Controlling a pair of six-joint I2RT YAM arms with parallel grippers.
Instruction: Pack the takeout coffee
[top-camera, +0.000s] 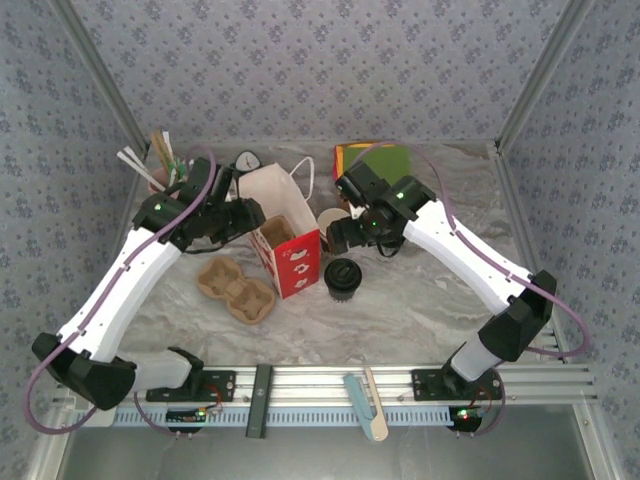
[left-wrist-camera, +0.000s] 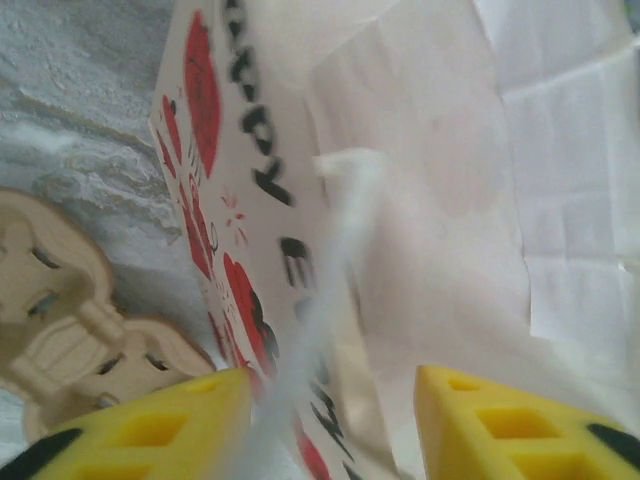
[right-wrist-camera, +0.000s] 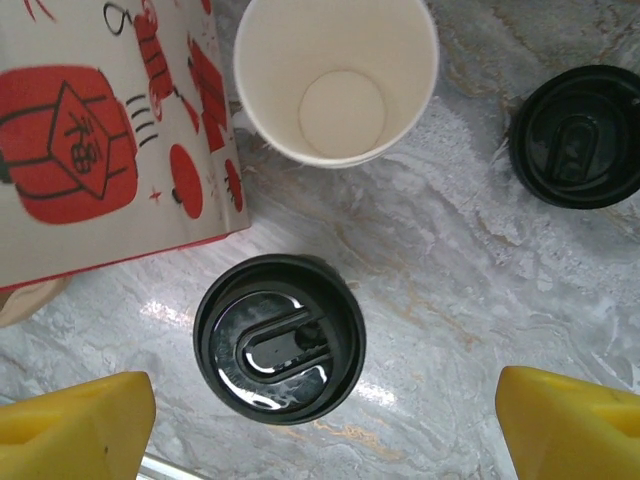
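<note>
Top external view: we list one white paper bag with red lantern print, standing open on the grey marbled desk. Just right of its base stands one dark paper cup with a round black plastic lid. Behind that, beside the bag, stands one open dark paper cup with a white inside. Left of the bag lies one brown cardboard cup carrier, and at far left stands one pink cup of straws and sticks.

Left wrist view: we note the yellow left fingers spread. The bag's white cord handle runs down between them. Whether it touches either finger we cannot tell.

Right wrist view: we note the yellow right fingers spread wide, gripping nothing, above the lidded cup, which stands on the desk near the bag's corner. The open cup sits just beside the bag's wall. One loose black plastic lid lies apart from both cups.
</note>
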